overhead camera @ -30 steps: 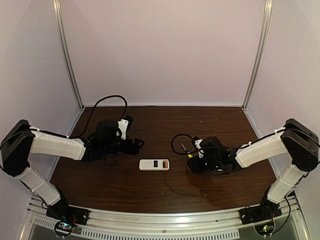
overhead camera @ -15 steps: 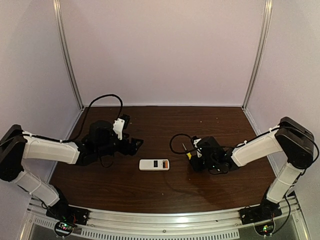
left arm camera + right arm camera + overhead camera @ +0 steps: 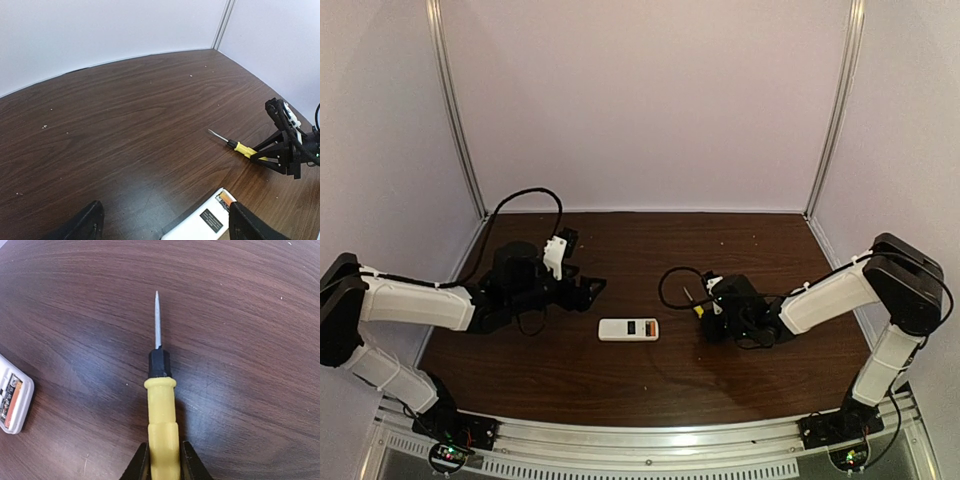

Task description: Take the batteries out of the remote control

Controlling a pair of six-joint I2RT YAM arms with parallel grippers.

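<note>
The white remote control point(image 3: 628, 329) lies flat at the table's middle, its battery bay open at the right end with an orange battery point(image 3: 648, 328) showing inside. It also shows in the left wrist view point(image 3: 202, 224) with the battery point(image 3: 226, 199), and in the right wrist view point(image 3: 13, 400) with the battery point(image 3: 11, 399). My left gripper point(image 3: 590, 288) is open and empty, up and left of the remote; its fingers point(image 3: 86, 224) straddle bare table. My right gripper point(image 3: 706, 318) is shut on the yellow-handled screwdriver point(image 3: 162, 425), to the right of the remote, tip pointing away.
The screwdriver's thin metal shaft point(image 3: 157, 320) lies low over the dark wood table point(image 3: 650, 390). Pale walls close in the back and both sides, with metal posts point(image 3: 455, 110) at the corners. A black cable point(image 3: 520, 205) loops above the left arm.
The left arm has drawn back a little to the left, its gripper staying open. The right gripper with the screwdriver has barely shifted. The remote has not moved.
</note>
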